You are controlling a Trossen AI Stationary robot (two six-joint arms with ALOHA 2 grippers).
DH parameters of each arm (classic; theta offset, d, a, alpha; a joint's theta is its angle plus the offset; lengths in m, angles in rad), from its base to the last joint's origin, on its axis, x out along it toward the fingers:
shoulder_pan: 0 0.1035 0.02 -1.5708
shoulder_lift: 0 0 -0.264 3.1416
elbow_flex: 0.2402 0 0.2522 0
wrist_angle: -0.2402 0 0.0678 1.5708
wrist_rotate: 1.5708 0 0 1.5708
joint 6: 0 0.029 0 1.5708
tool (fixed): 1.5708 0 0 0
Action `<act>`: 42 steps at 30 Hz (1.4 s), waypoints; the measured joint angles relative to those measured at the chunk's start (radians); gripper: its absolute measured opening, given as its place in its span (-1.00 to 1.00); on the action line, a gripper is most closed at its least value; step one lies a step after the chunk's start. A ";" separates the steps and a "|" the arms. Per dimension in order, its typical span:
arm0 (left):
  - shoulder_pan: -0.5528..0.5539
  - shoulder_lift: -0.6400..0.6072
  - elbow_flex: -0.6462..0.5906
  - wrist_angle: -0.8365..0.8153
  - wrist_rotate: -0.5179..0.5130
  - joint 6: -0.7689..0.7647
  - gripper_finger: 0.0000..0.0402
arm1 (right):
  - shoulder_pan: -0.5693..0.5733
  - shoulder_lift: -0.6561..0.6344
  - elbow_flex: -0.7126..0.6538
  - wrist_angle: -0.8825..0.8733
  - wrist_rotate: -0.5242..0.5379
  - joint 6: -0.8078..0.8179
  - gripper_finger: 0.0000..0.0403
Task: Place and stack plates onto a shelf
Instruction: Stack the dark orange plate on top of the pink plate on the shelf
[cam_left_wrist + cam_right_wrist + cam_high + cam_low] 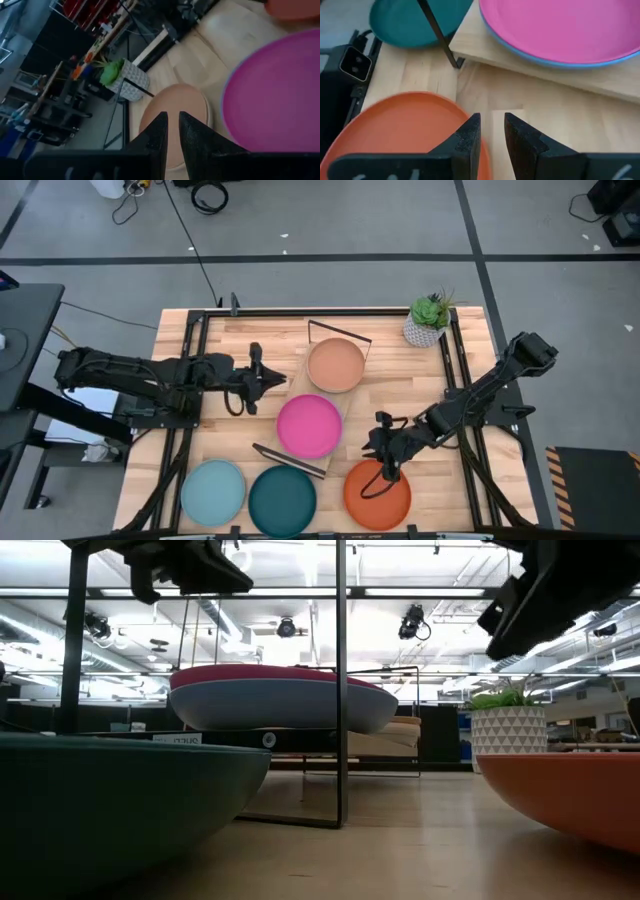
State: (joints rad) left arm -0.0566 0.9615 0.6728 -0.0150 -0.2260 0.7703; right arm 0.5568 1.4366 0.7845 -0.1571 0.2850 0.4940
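Plates: five show from above; the others cannot be picked out as separate plates.
Peach plate [335, 365]: lies on the far end of the shelf [348, 415], inside the black wire frame [340, 332] there.
Magenta plate [309, 425]: sits on the near half of the shelf, on top of a blue plate [555, 62] whose rim shows just under its edge in the right wrist view.
Light teal plate [213, 491]: flat on the desk [400, 395] at the near left edge.
Dark teal plate [282, 500]: on the desk just beside the light teal one, near the shelf's near wire frame [290, 460].
Orange-red plate [378, 493]: on the desk at the near right, apart from the shelf.
Left gripper [283, 380]: hangs above the desk just left of the shelf, between the peach and magenta plates; its fingers [197, 142] stand a narrow slit apart with nothing between them.
Right gripper [386, 473]: points down over the far rim of the orange-red plate; its fingers [517, 135] stand a small gap apart, and no grip on the plate shows.
Potted plant [429, 320]: at the desk's far right corner, well apart from the plates.
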 joint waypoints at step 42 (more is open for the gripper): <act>-0.190 -0.008 0.061 -0.028 -0.001 -0.626 -0.74 | -0.022 0.204 0.111 -0.322 -0.183 0.168 -0.03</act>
State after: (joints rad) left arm -0.2466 0.9533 0.7334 -0.0429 -0.2274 0.1440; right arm 0.5345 1.6407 0.8955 -0.4792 0.1019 0.6621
